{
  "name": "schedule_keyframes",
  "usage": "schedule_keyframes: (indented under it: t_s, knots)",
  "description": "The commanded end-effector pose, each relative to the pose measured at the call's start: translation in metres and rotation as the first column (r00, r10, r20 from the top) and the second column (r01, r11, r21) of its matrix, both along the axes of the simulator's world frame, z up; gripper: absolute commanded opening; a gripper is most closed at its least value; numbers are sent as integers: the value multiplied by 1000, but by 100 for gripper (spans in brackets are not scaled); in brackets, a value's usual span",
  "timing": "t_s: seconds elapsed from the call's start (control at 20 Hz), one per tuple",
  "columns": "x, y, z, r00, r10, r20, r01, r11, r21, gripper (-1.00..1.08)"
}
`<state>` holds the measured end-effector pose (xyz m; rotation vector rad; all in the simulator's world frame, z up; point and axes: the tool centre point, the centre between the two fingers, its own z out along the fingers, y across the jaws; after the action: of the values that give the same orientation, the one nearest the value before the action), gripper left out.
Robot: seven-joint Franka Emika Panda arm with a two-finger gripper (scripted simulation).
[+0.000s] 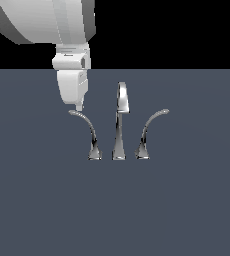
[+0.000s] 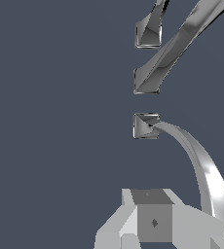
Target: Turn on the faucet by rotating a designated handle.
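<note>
My claw (image 1: pixel 78 106) hangs down from the white arm (image 1: pixel 42 20) at the upper part of the exterior view's left. Its tip is just above the outer end of the handle (image 1: pixel 85 129), very close to it. I cannot tell from either picture if it touches the chrome or not. I also cannot tell whether my fingers are spread or pressed together: in the exterior view they look like one pale block, and in the wrist view only the body of the claw shows, with the fingertips out of the picture.

The faucet (image 1: pixel 119 125) stands on the flat grey-blue surface (image 1: pixel 187 210), about in the middle of the exterior view. It has three chrome pieces in a row. The tall curved spout (image 1: pixel 121 120) is in the centre. The handle rises from its small flared base on the exterior view's left of the spout and bends outward to that same side. The mirror lever (image 1: pixel 149 132) stands on the other side and bends toward the exterior view's right.

In the wrist view, the handle (image 2: pixel 201 165) curves from its square base toward my claw, and it passes just beside the claw's body.
</note>
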<state>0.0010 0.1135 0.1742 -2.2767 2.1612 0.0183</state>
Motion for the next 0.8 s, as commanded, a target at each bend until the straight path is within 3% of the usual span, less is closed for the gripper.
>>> schedule_keyframes:
  t_s: [0.0,0.35,0.75]
  knots:
    - [2,0,-3,1000,-17,5,17,1000,-7,-100]
    - [2,0,-4,1000,-22,6,22,1000,-9,-100]
    - [-19,9,-4,1000,-22,6,22,1000,-9,-100]
